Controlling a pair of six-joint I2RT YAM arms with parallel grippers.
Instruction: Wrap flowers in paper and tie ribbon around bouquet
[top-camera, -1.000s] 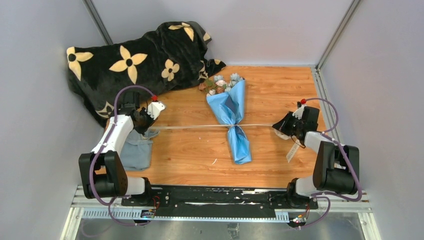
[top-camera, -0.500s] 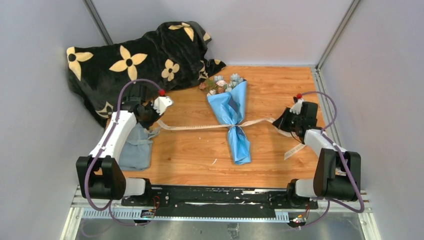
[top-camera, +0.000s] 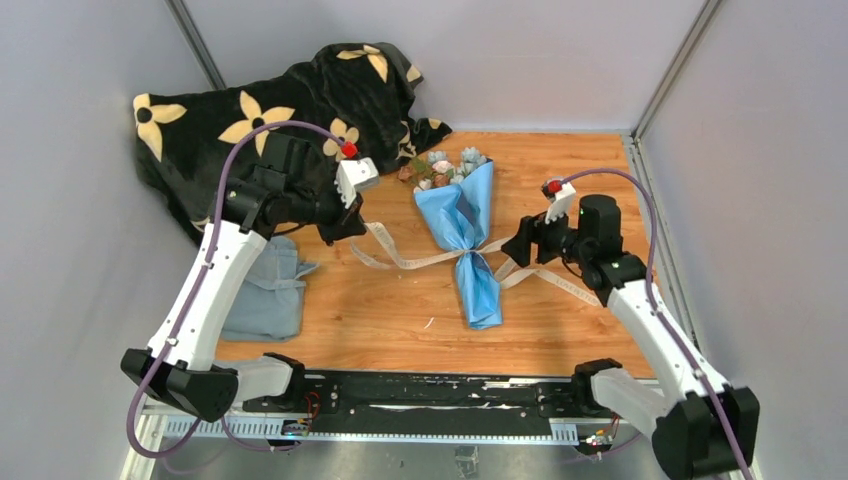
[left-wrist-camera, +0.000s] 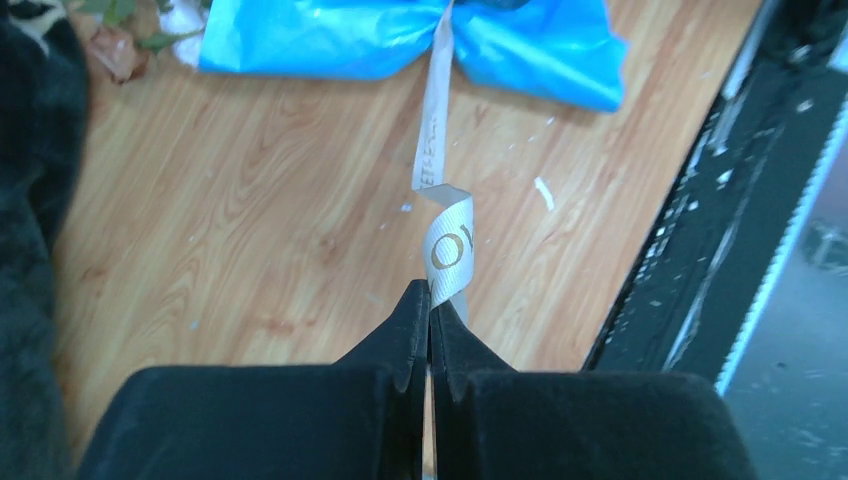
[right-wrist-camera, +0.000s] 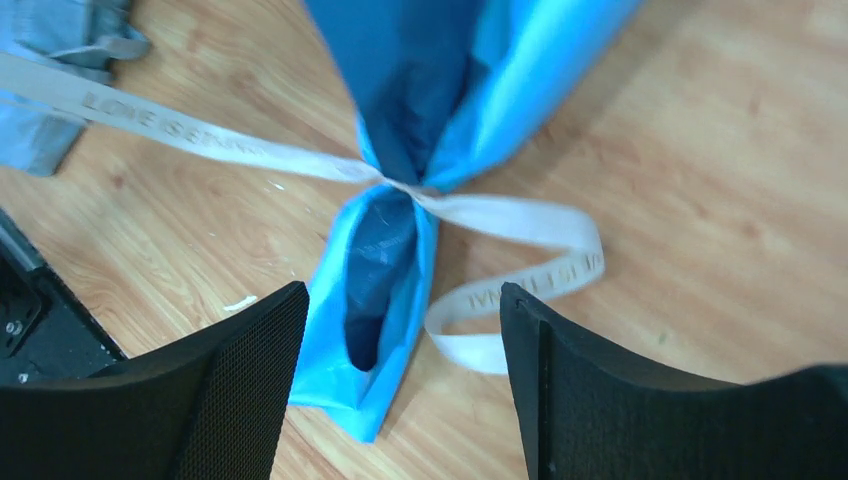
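Top external: the bouquet (top-camera: 462, 225) lies mid-table on the wooden table (top-camera: 560, 180), its flowers (top-camera: 445, 165) toward the black blanket (top-camera: 260, 120), with the ribbon (top-camera: 400, 258) cinched around the waist of the paper (top-camera: 480, 290). Left wrist: left gripper (left-wrist-camera: 430, 305) pinched closed on one ribbon end. Right wrist: right gripper (right-wrist-camera: 402, 300) spread wide, holding nothing, above the tied waist; the other ribbon end lies looped on the wood.

The left end effector (left-wrist-camera: 430, 302) pinches the ribbon (left-wrist-camera: 431, 140), which runs to the cinched blue paper (left-wrist-camera: 300, 35).
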